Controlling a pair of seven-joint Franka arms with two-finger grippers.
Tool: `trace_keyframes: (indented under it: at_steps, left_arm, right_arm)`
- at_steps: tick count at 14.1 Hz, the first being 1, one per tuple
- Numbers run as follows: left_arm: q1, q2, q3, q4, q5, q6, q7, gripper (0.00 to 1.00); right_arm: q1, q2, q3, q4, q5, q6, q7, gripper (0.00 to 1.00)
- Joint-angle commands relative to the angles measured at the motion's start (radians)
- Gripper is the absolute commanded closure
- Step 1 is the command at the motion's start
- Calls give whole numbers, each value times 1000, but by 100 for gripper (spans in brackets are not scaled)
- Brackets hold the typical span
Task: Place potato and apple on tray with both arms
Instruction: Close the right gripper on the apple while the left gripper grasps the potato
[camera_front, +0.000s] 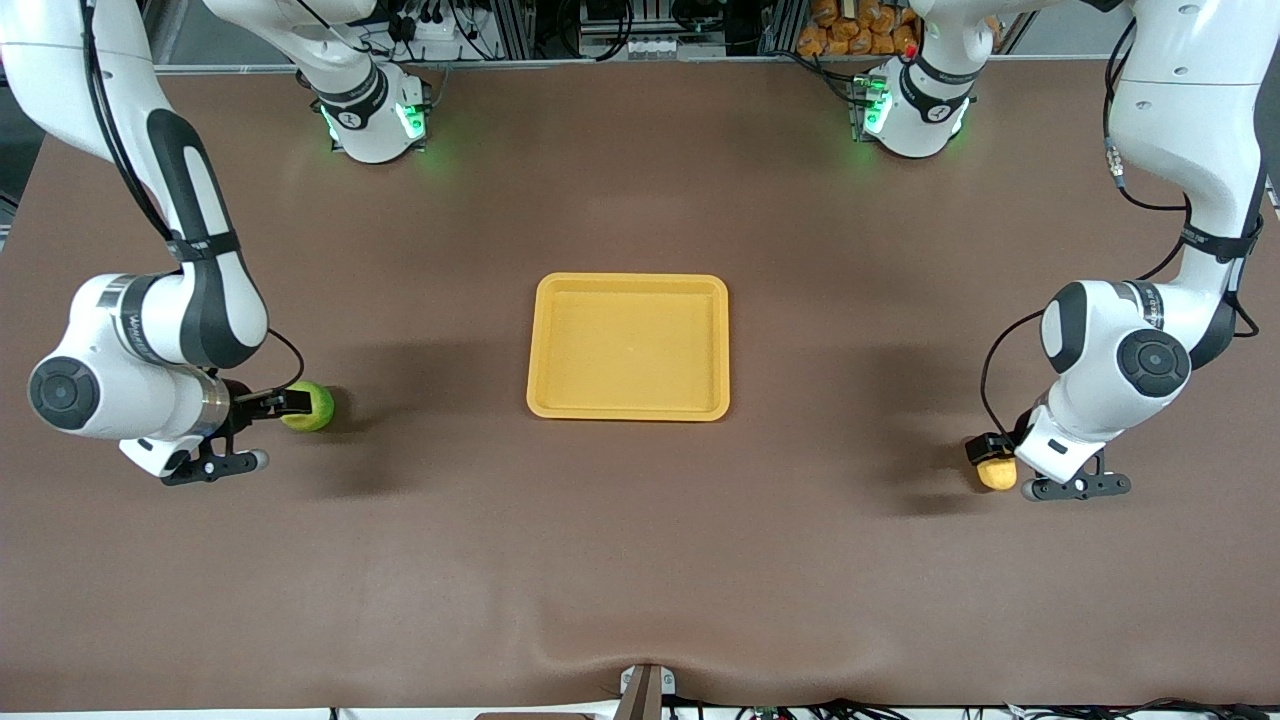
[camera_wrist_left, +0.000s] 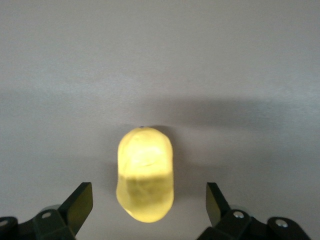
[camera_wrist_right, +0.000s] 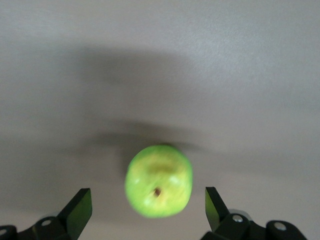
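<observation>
Your left gripper (camera_front: 992, 452) sits low at the left arm's end of the table, its fingers spread wide with the small oblong yellow-tan potato (camera_wrist_left: 145, 173) lying below them, untouched. Your right gripper (camera_front: 290, 402) is at the right arm's end, likewise spread, still well above the round yellow-green apple (camera_wrist_right: 159, 181). The shallow rectangular yellow-orange plastic tray (camera_front: 628, 283) lies empty in the middle of the brown table (camera_front: 640, 560), well apart from both fruits, so neither pick is done yet.

Watch the closing. The apple is round and, I judge, will roll away if one finger meets it first. The potato's smooth skin may let it squirt out of a shallow pinch. If you bring both arms to the tray together, they could crowd each other over it
</observation>
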Motion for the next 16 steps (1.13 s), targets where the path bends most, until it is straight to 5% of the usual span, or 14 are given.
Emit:
trace_keyframes:
  at_steps: [1,12,14,15,16]
  left_arm:
    - [10,9,3,12,27,13,-22,0]
    - [14,55,1,19,28,66,-62,7]
    - [13,61,1,21,27,69,-64,10]
    - [13,62,1,19,27,82,-64,14]
    - [13,68,1,19,27,89,-64,15]
  right_arm:
    - [-24,-12,13,-90,-18,89,-34,0]
    - [-30,70,15,-116,-1,152,-23,0]
    - [-37,71,15,-113,-1,191,-23,54]
    - [-36,68,15,-111,-1,191,-23,70]
    - [-33,62,15,-108,-1,188,-23,73]
